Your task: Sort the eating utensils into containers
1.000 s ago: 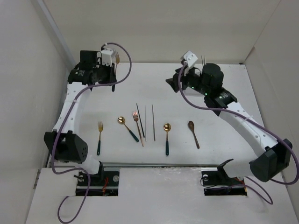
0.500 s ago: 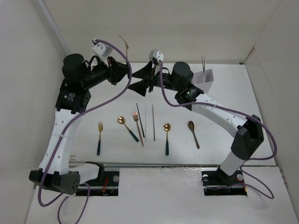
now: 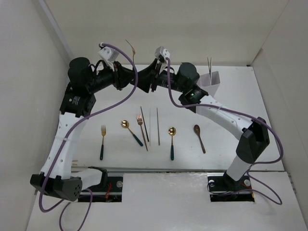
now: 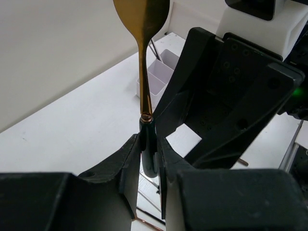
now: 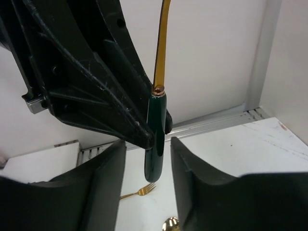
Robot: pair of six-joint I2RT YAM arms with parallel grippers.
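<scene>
I see one teal-handled utensil (image 4: 143, 72) held upright left of the white box (image 3: 214, 83). Chopsticks (image 3: 209, 65) stand inside the box, and the other utensils (image 3: 172, 140) lie flat nearer me.

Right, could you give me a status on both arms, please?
Left gripper shut on teal-handled utensil, held mid-air. Right gripper open, jaws either side of its handle. Only the right arm between it and the white box.
</scene>
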